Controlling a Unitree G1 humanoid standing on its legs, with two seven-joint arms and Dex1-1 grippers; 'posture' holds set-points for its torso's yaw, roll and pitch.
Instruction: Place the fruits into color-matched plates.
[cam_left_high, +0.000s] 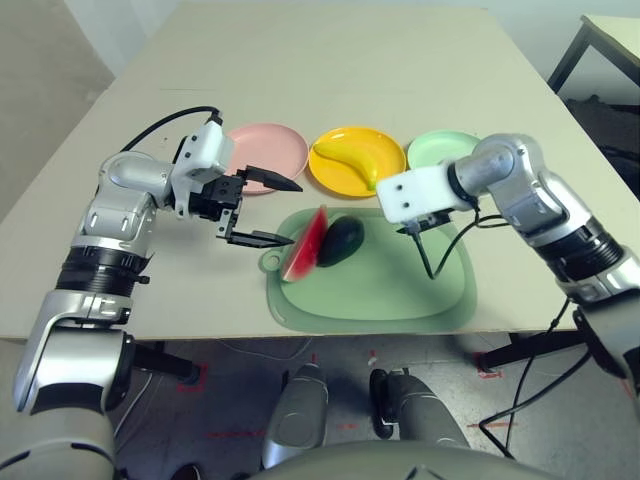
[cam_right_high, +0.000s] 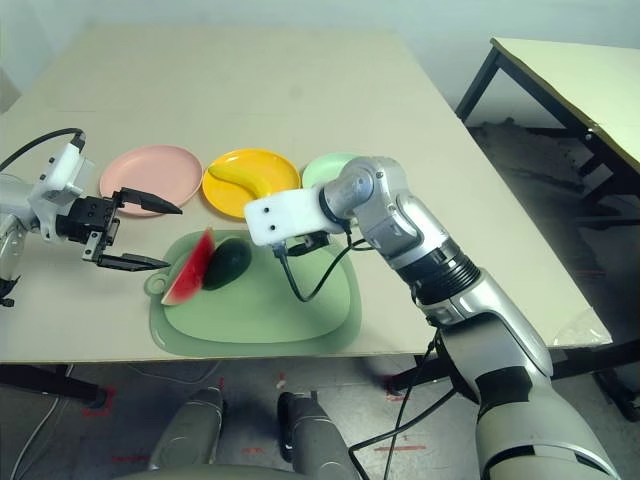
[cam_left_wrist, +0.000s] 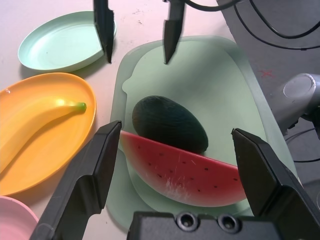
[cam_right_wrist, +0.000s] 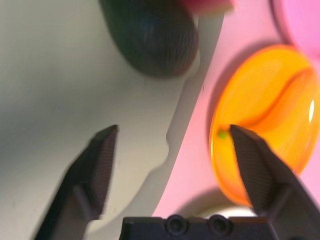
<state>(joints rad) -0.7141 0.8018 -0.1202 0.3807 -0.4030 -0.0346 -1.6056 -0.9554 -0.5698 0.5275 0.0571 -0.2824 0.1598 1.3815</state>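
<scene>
Banana (cam_left_high: 347, 160) already sits in the yellow plate (cam_left_high: 330, 176). Left pincer (cam_left_high: 262, 210) hangs wide open beside the watermelon wedge (cam_left_high: 305, 246), which leans on the avocado (cam_left_high: 340, 241) on the cutting board (cam_left_high: 400, 290). Right pincer (cam_right_wrist: 170, 165) is open too. I'd straddle the wedge squarely, then close gently so the avocado doesn't roll.

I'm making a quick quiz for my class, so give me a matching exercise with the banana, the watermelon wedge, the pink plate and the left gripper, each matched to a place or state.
Column one:
1. banana
2. watermelon wedge
3. pink plate
4. left gripper

Column two:
A. holds no fruit
B. open, empty, beside the board
C. on the cutting board, touching the avocado
D. in the yellow plate

Pairs: 1-D, 2-C, 3-A, 4-B
</scene>
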